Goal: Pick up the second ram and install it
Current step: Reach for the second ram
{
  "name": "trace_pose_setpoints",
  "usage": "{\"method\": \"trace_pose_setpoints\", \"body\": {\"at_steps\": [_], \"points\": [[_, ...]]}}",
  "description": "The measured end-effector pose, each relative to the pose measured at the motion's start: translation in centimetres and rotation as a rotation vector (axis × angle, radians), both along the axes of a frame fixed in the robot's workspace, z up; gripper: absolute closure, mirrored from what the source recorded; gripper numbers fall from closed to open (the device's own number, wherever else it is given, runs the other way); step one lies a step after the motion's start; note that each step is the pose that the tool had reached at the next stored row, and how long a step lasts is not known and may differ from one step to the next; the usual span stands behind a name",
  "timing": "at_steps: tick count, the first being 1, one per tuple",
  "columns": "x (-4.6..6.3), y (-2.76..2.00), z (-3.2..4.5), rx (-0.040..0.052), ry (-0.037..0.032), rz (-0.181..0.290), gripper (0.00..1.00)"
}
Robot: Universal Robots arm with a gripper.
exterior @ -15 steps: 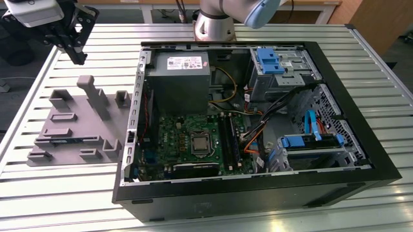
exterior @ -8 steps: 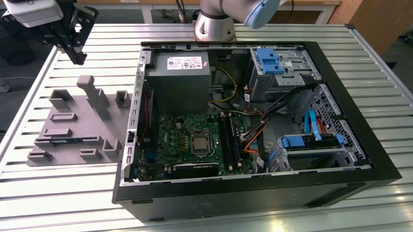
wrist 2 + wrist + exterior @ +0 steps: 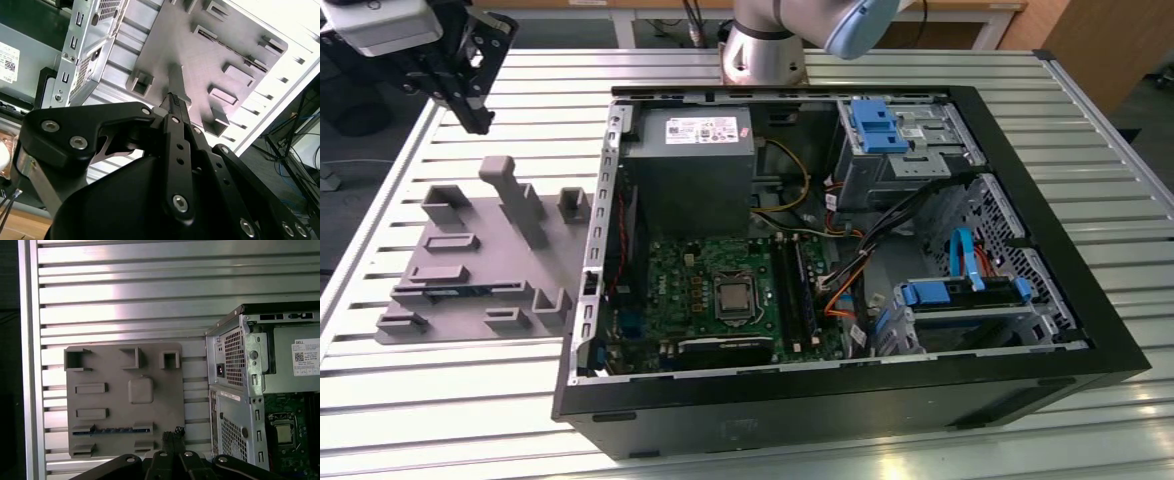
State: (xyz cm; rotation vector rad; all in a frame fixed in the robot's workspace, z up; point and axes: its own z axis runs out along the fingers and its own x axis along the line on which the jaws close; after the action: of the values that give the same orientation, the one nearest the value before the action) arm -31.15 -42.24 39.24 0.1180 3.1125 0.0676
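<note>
Ram (image 3: 112, 430), blue and thin, looks to be standing on its long edge in a groove of the grey holder (image 3: 115, 405), out on the silver counter (image 3: 454, 400) just beside the open case (image 3: 854, 425). Not picked up yet, so probably at the reaching step: getting over the ram before any grab. Hand (image 3: 479, 123) hanging high over the counter, above the holder's far end in the exterior view, well apart from the ram and touching nothing. Fingers (image 3: 167, 440) pressed together, by the look of it, with nothing between them. Pointing down at the holder, tipped a little to one side in the exterior view. Arm (image 3: 767, 45) rooted at the far side of the case, reaching across to the exterior view's left. For the grab, probably calls for spreading the fingers first, then turning so that one finger goes on each flat side of the ram, then a straight, slow drop. Calls for a soft, even squeeze near the middle, so as not to tip or bend such a thin stick. Black slots (image 3: 790, 285) waiting on the green board (image 3: 680, 270) inside the case.
</note>
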Motion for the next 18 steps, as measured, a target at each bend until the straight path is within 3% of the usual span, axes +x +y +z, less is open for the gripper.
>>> {"method": "trace_pose_setpoints", "body": {"at_steps": [18], "points": [[-1.5,0.0,0.0,0.0,-0.0001,0.0,0.89]]}}
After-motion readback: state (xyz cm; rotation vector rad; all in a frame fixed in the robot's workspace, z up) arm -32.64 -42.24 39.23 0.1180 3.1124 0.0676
